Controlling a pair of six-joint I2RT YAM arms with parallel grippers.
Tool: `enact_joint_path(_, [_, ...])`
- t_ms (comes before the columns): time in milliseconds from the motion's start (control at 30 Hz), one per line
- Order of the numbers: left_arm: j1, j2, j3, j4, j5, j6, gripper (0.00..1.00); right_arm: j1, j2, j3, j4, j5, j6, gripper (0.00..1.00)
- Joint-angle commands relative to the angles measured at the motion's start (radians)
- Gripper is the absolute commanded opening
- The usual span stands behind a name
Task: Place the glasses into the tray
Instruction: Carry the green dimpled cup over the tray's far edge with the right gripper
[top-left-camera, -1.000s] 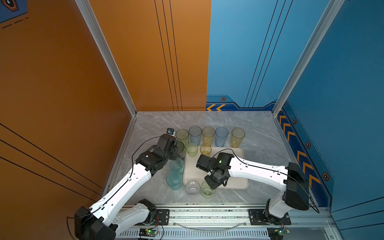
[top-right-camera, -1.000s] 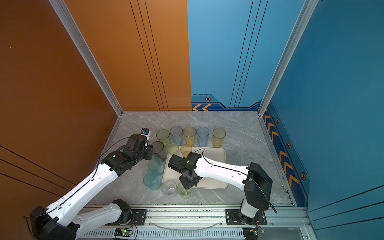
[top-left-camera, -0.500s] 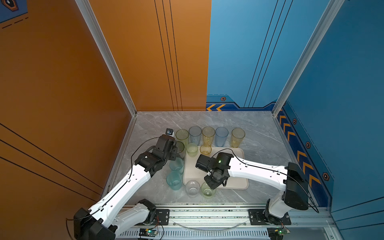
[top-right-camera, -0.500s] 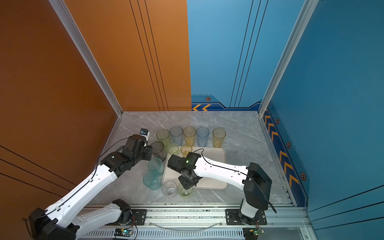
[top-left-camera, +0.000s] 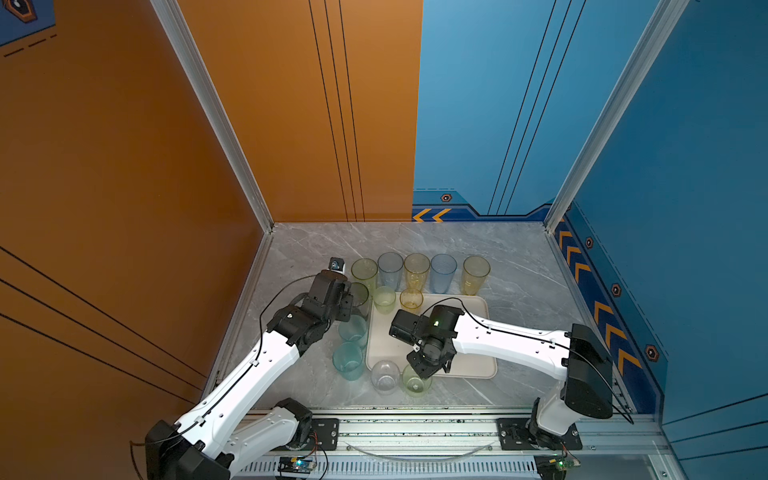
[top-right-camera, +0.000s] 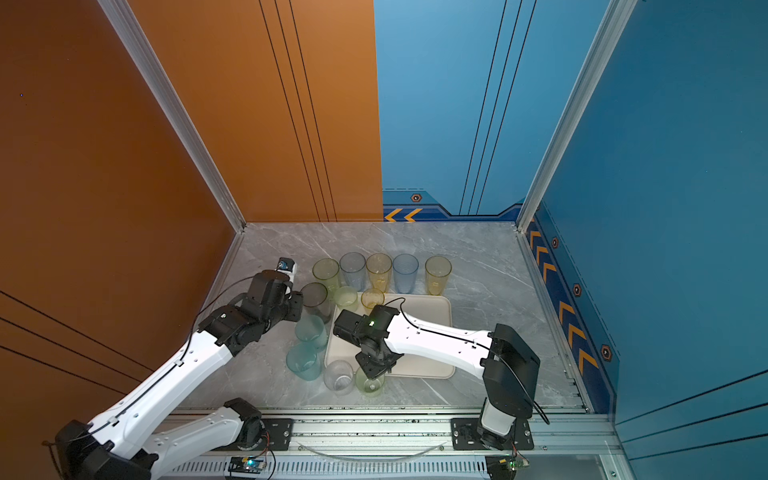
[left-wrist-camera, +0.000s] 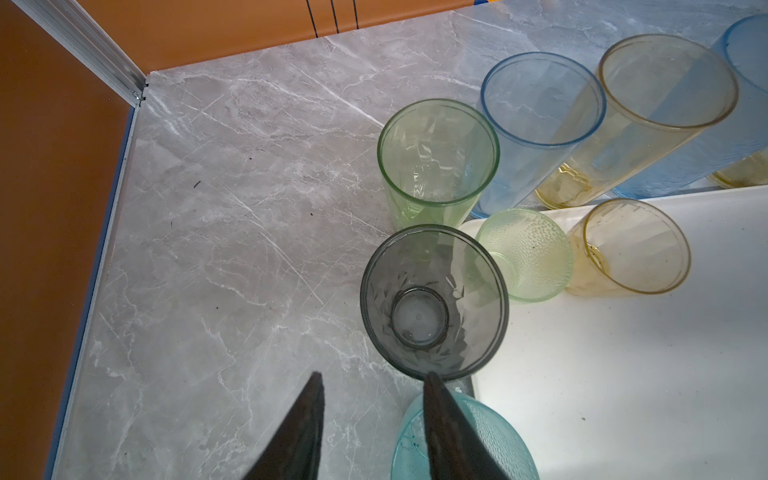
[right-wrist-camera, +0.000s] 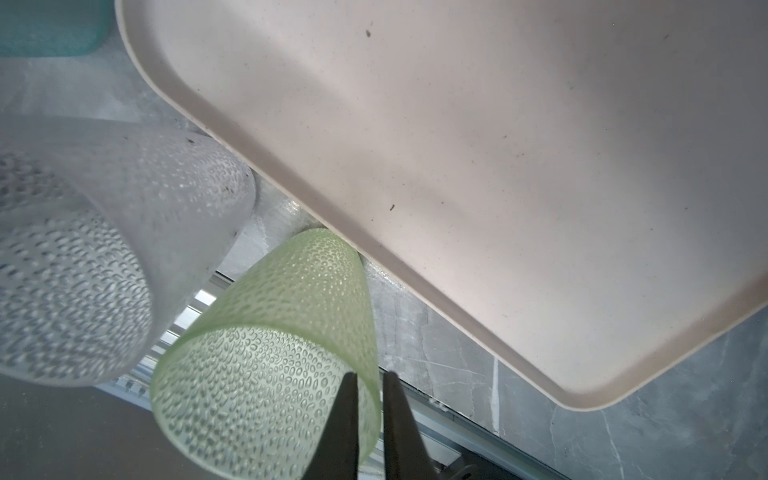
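Note:
The cream tray (top-left-camera: 380, 336) (top-right-camera: 432, 307) lies mid-table with a short pale-green glass (top-left-camera: 384, 297) and a short yellow glass (top-left-camera: 410, 298) standing at its far edge. At the tray's near rim stands a dimpled green glass (top-left-camera: 415, 382) (right-wrist-camera: 266, 353). My right gripper (top-left-camera: 424, 372) (right-wrist-camera: 371, 376) is shut on its rim wall, one finger inside and one outside. My left gripper (left-wrist-camera: 372, 376) is open over the table. One of its fingers is above the rim of a smoky grey glass (left-wrist-camera: 432, 303) (top-left-camera: 359, 295) standing left of the tray.
A clear glass (top-left-camera: 384, 376) stands beside the held one. Two teal glasses (top-left-camera: 348, 360) (top-left-camera: 353, 328) stand along the tray's left side. Several tall green, blue and yellow glasses (top-left-camera: 417, 268) line up behind the tray. An orange wall (top-left-camera: 166, 208) closes the left.
The right wrist has edged very slightly left over the green glass. The left arm and the glasses have not visibly moved.

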Motion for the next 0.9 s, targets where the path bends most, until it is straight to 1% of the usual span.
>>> enact_joint_path(0, [0.014,-0.019,-0.014,-0.016,0.018,0.011,0.41,0.010,0.026,0.021,-0.032,-0.004,-0.004,0.08])
enact_joint_path(233, [0.020,-0.022,-0.016,-0.016,0.021,0.013,0.41,0.009,0.026,0.023,-0.032,0.003,-0.003,0.02])
enact_joint_path(500, [0.025,-0.019,-0.020,-0.008,0.028,0.017,0.41,-0.005,-0.028,0.043,-0.075,0.074,-0.007,0.00])
enact_joint_path(700, [0.028,0.004,-0.005,-0.004,0.032,0.024,0.41,-0.083,-0.097,0.053,-0.091,0.098,-0.025,0.00])
enact_joint_path(867, [0.028,0.001,0.009,-0.004,0.038,0.022,0.41,-0.171,-0.130,0.069,-0.098,0.135,-0.060,0.00])
